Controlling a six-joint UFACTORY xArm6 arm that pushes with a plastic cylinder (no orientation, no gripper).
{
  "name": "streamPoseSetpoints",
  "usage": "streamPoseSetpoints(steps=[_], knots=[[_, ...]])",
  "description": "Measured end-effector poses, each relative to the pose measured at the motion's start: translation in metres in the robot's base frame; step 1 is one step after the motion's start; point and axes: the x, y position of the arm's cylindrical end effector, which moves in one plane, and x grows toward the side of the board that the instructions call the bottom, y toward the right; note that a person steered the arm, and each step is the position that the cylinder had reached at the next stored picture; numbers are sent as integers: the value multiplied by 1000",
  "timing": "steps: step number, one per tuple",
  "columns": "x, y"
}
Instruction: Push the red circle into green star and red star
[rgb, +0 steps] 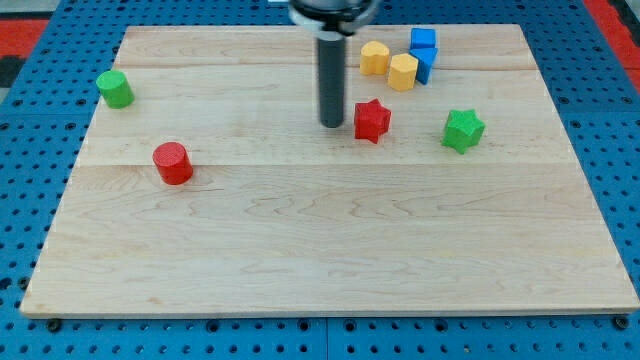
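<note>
The red circle is a short cylinder at the view's left middle of the wooden board. The red star lies right of centre near the view's top. The green star lies further to the view's right of it, with a gap between them. My tip stands just to the view's left of the red star, a small gap apart, and far to the right of the red circle.
A green cylinder sits at the view's upper left. Two yellow blocks and two blue blocks cluster at the view's top, above the red star. Blue pegboard surrounds the board.
</note>
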Motion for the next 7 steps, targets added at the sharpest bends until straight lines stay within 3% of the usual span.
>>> streamPoseSetpoints(steps=[1,2,4,5,6,7], knots=[[1,51],[5,48],[10,-196],[50,-282],[72,-261],[66,-145]])
